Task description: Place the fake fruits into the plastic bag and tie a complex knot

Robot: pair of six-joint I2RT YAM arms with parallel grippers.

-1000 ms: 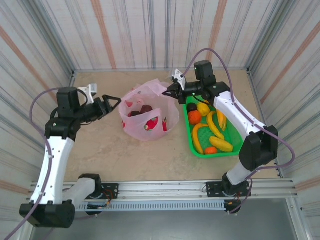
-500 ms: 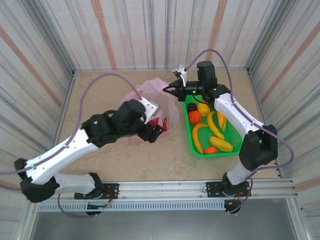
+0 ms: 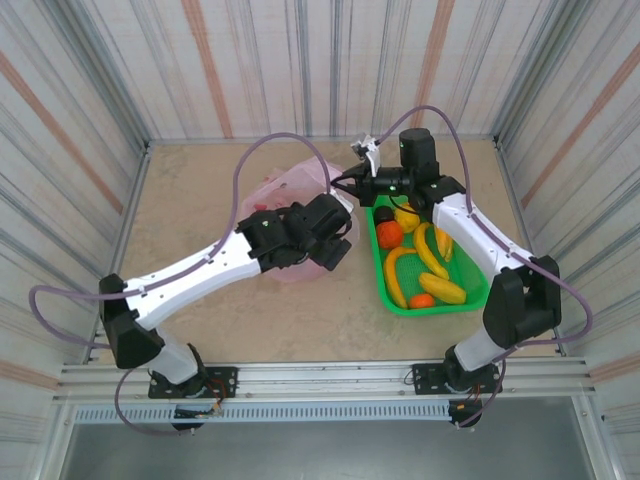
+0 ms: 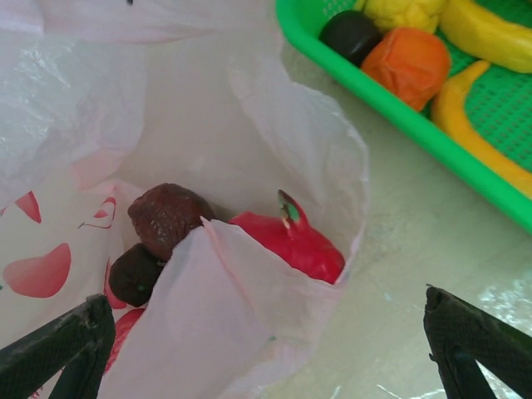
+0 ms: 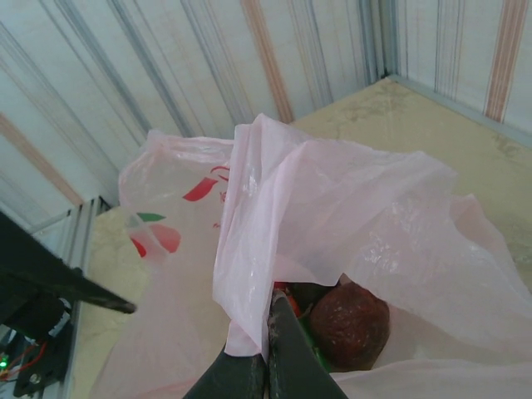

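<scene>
The pink plastic bag (image 3: 280,192) stands mid-table with its mouth held up. My right gripper (image 3: 347,181) is shut on the bag's rim (image 5: 249,249) at its right side. Inside lie a red fruit (image 4: 298,243) and two dark brown fruits (image 4: 166,218), one of which shows again as a brown fruit (image 5: 350,317). My left gripper (image 4: 266,349) hangs open over the bag's near right edge, its fingertips (image 4: 62,339) wide apart and holding nothing; from above, this left gripper (image 3: 335,252) covers part of the bag. More fake fruits lie in the basket: bananas (image 3: 431,251), an orange ball (image 3: 390,234).
The green basket (image 3: 393,297) sits right of the bag, close to my right arm; its rim (image 4: 391,112) runs just beyond the bag. It also holds a yellow lumpy fruit (image 4: 407,10) and a dark one (image 4: 350,35). Striped walls enclose the table.
My left arm has swung from the bag's left side across to its near right edge, and its jaws have opened wider. The right gripper keeps its pinch on the rim, staying almost in place.
</scene>
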